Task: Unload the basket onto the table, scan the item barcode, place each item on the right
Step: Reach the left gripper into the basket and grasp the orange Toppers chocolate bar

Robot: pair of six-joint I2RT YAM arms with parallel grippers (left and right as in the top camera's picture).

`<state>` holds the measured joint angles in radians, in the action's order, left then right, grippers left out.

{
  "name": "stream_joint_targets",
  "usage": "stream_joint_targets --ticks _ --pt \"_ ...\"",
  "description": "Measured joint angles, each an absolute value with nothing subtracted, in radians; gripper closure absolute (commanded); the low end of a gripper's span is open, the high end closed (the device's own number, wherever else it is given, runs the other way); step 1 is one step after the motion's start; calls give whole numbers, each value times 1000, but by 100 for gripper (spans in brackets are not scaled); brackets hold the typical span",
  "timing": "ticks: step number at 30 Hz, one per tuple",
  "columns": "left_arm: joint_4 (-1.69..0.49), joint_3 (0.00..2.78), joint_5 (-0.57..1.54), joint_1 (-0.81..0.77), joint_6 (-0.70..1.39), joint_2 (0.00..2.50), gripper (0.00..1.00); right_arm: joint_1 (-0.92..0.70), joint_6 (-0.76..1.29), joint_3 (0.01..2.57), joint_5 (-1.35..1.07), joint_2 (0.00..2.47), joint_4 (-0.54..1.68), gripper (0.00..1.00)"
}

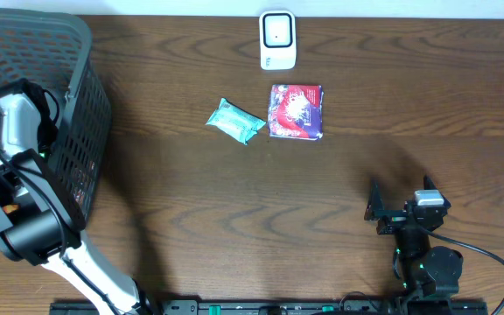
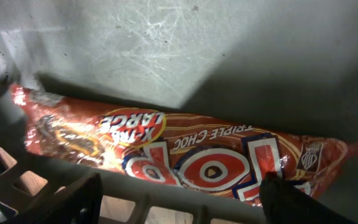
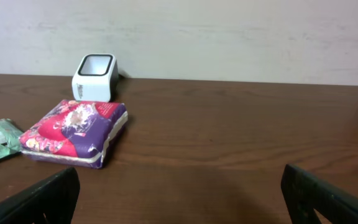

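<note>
Checkout-style shop setting. On a dark wood-grain table, a small white box-shaped barcode scanner stands at 12 o'clock and a dark grey plastic lattice shopping basket at 9 o'clock. A red-and-purple sealed packet and a green sealed packet lie near centre. A plain off-white wall stands behind.

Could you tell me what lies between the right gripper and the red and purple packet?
Nothing: only bare table separates the right gripper from the red and purple packet, as the overhead and right wrist views show.
</note>
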<state>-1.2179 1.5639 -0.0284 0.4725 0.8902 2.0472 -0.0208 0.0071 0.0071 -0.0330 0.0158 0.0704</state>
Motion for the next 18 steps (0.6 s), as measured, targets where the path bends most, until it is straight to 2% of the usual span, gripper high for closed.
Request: stream_joint_targets --ticks 4,8,14,18 --pt "-1213 1566 -33 463 902 2058 19 -21 7 7 -33 16 70 1" --pt "-1212 1571 -34 459 909 2068 32 -21 7 7 -33 16 70 1" --pt "-1193 1573 -33 452 916 2074 32 -21 7 7 -33 16 70 1" --pt "-1082 1577 -32 450 853 2073 32 -21 7 7 -33 16 70 1"
